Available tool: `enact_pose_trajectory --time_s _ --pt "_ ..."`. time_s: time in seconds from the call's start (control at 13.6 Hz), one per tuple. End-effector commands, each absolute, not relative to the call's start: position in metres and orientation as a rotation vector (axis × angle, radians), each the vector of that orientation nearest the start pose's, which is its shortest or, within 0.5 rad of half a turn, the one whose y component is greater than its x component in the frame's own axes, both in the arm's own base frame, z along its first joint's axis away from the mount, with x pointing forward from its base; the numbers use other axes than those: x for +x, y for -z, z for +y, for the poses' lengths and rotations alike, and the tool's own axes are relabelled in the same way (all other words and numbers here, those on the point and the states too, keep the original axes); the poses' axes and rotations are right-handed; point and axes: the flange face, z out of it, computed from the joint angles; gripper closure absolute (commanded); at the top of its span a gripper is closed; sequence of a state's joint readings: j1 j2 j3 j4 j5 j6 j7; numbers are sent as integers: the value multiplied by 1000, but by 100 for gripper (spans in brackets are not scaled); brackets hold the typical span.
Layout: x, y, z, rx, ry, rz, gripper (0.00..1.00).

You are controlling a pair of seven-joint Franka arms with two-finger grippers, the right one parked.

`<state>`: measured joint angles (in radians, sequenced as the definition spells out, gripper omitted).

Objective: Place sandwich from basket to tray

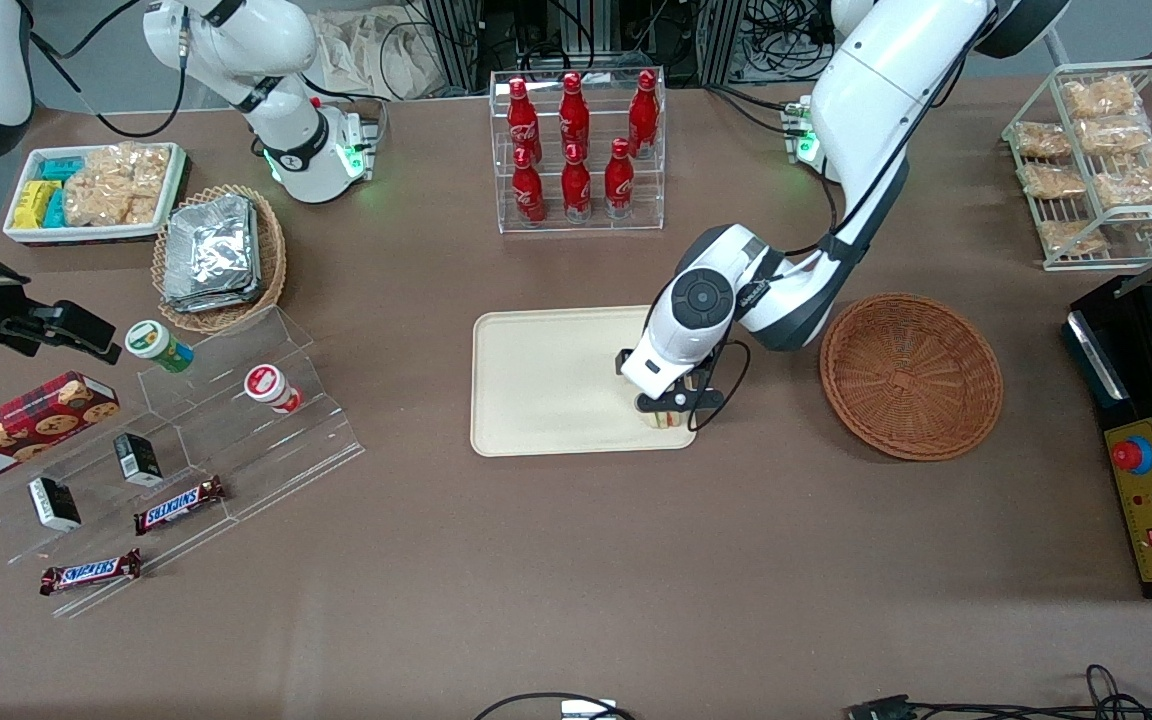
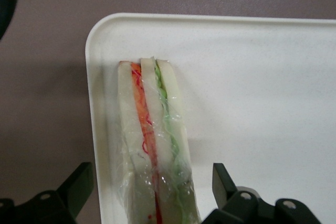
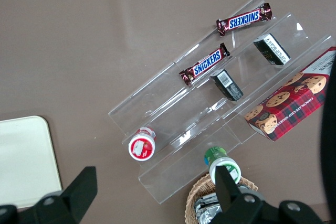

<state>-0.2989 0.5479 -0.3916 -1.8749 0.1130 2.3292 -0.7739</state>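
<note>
The sandwich [image 1: 669,418] is a wrapped wedge of white bread with red-orange and green layers. It lies on the cream tray [image 1: 556,390], in the tray's corner nearest the front camera and the basket. The left wrist view shows it [image 2: 152,140] lying close along the tray's rim [image 2: 93,129]. My left gripper [image 1: 672,404] is low over it. In the wrist view the gripper [image 2: 152,177] is open, with one finger on each side of the sandwich and a gap to each. The reddish-brown basket [image 1: 911,375] stands empty beside the tray, toward the working arm's end.
A clear rack of red bottles [image 1: 576,150] stands farther from the front camera than the tray. An acrylic stand with snacks [image 1: 176,450], a tan basket of foil packets [image 1: 219,258] and a white bin [image 1: 91,192] lie toward the parked arm's end. A wire rack [image 1: 1106,160] and a black box [image 1: 1151,440] are at the working arm's end.
</note>
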Motion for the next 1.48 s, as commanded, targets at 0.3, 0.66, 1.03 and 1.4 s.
enact_pose_trajectory --time_s 0.3,0.66,1.03,1.4 --pt "526 -397 -356 -3130 -61 -161 0" --pt "547 -519 -280 -3078 -27 -167 0" --pt "551 -592 -183 -3043 24 -352 0" --pt "534 -596 -52 -3138 -14 -308 0"
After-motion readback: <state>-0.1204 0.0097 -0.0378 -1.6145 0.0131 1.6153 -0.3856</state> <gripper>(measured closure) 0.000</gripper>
